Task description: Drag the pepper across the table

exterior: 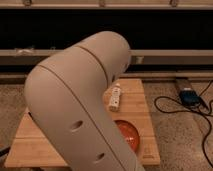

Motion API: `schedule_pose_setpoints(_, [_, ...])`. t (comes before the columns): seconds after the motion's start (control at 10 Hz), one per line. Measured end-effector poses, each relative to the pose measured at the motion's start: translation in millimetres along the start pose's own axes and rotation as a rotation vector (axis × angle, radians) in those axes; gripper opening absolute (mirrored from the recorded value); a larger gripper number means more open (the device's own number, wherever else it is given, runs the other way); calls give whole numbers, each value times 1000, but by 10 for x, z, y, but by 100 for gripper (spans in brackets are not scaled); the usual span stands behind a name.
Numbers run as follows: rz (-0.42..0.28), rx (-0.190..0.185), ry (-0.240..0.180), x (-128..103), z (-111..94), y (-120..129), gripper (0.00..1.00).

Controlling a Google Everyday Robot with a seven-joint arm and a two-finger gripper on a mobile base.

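The light wooden table (135,95) lies in the middle of the camera view, with a small logo mark (145,156) at its near right corner. My beige arm (80,105) fills the foreground and covers most of the tabletop. The pepper is hidden or out of view. The gripper is not in view; it lies beyond the arm's bulk.
A white elongated object (115,97) lies on the table's right half. A round orange-red bowl (128,135) sits near the front right. A blue device with black cables (189,97) lies on the speckled floor to the right. A dark wall with rails runs behind.
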Motion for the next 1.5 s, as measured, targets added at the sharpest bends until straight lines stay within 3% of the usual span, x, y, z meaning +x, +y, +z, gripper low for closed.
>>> schedule_pose_setpoints(0.2, [27, 3, -6, -58, 21, -52, 64])
schedule_pose_setpoints(0.3, [32, 9, -8, -68, 30, -51, 58])
schedule_pose_setpoints(0.6, [53, 22, -4, -106, 46, -85, 26])
schedule_pose_setpoints(0.9, [53, 20, -5, -123, 30, -98, 1])
schedule_pose_setpoints(1.5, [26, -24, -61, -223, -67, 12, 0])
